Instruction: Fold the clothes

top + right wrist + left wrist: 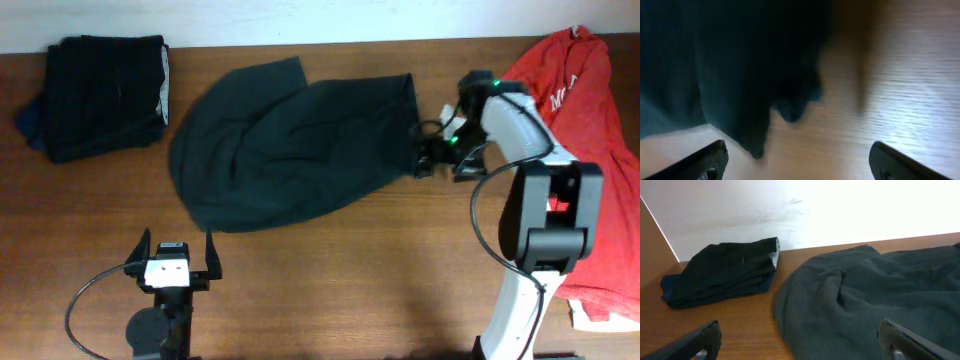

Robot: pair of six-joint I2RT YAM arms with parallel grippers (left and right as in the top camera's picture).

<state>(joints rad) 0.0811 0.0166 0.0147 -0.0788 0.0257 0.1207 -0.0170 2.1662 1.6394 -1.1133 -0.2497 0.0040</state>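
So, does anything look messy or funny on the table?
Yes. The dark shirt in the middle is a rumpled heap, bunched and creased instead of flat. The red shirt at the right lies crumpled too, partly hidden by the right arm. The black garment at the far left is neatly folded.

We are looking at the dark charcoal T-shirt (285, 140) lying crumpled and heaped in soft folds, spreading across the table's (350, 270) middle.
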